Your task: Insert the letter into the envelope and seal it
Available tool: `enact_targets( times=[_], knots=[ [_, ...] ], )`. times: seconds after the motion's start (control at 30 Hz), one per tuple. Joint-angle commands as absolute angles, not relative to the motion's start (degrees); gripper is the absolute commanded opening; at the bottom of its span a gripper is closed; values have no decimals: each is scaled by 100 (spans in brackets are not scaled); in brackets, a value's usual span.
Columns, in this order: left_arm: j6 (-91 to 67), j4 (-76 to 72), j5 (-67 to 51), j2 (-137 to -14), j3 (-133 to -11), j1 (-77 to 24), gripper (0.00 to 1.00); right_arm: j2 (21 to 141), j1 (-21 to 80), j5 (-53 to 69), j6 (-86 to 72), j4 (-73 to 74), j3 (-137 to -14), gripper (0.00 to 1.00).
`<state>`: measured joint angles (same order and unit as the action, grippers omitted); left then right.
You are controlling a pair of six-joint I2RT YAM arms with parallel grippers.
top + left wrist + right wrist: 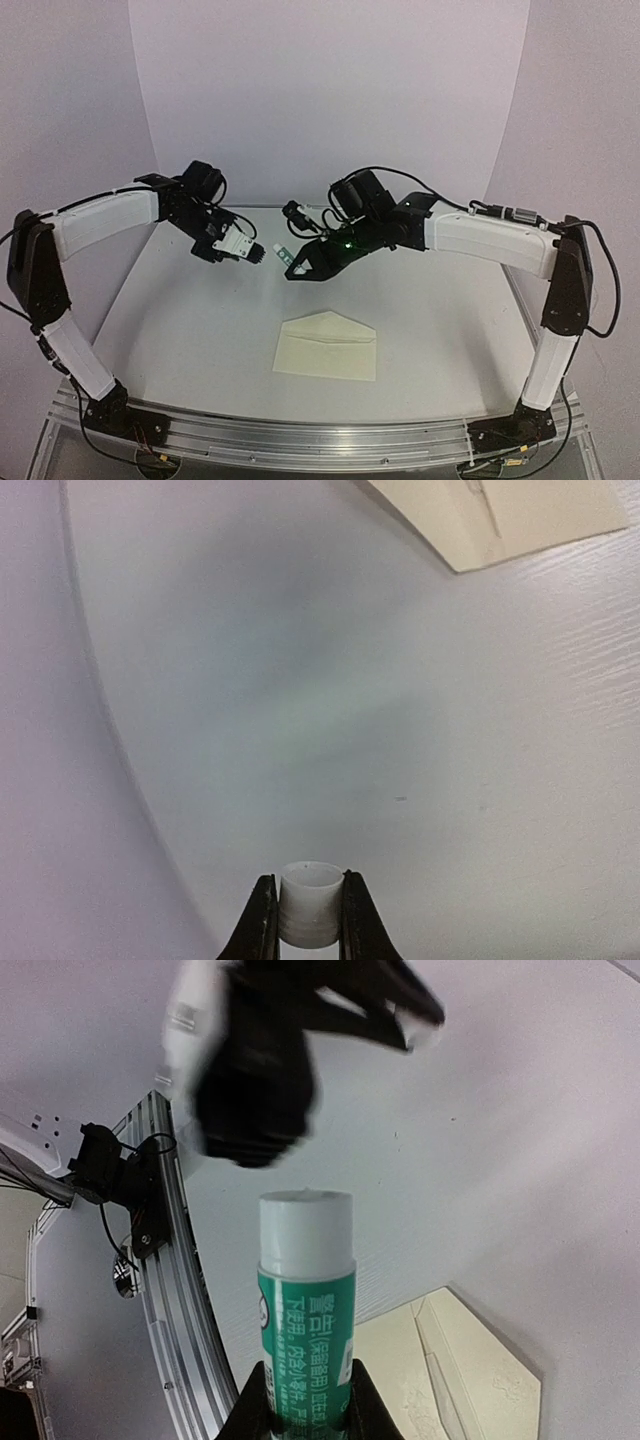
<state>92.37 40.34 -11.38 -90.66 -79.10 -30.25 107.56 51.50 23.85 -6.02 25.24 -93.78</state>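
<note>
The cream envelope [326, 346] lies flat on the white table, near the front, with its triangular flap open and pointing away. It also shows in the left wrist view [500, 515] and the right wrist view [455, 1370]. The letter is not in view. My left gripper [262, 254] is shut on a small white cap [308, 905], held in the air above the table. My right gripper [293, 264] is shut on a green glue stick [305, 1300] whose white, uncapped end points at the left gripper [290, 1040]. The two grippers are close, tip to tip, behind the envelope.
An aluminium rail [320, 440] runs along the near table edge, carrying both arm bases; it shows in the right wrist view [170, 1260] with cables. White backdrop walls [330, 90] close off the back and sides.
</note>
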Motion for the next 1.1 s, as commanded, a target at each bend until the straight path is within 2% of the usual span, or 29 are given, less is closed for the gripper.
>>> enact_targets(
  times=[0.0, 0.27, 0.47, 0.63, 0.93, 1.07],
  knots=[
    [7371, 6830, -522, -10318, -8090, -2937, 0, 10358, 5054, 1964, -610, 2314, -9308, 0],
    [5565, 8193, -93, -11942, -8801, -2727, 0, 10024, 4885, 1402, -828, 2277, -8774, 0],
    [4870, 8198, 1238, -12309, -8742, -2742, 0, 9845, 4845, 1287, -835, 2273, -8600, 0],
    [4528, 8163, 1540, -12488, -8937, -2742, 0, 9865, 4848, 1306, -829, 2268, -8646, 0],
    [4147, 7582, 3612, -12589, -8398, -2833, 8, 9971, 4845, 1414, -809, 2248, -8742, 0],
    [4142, 7566, 3782, -12596, -8300, -2874, 12, 9984, 4850, 1428, -815, 2231, -8736, 0]
  ],
)
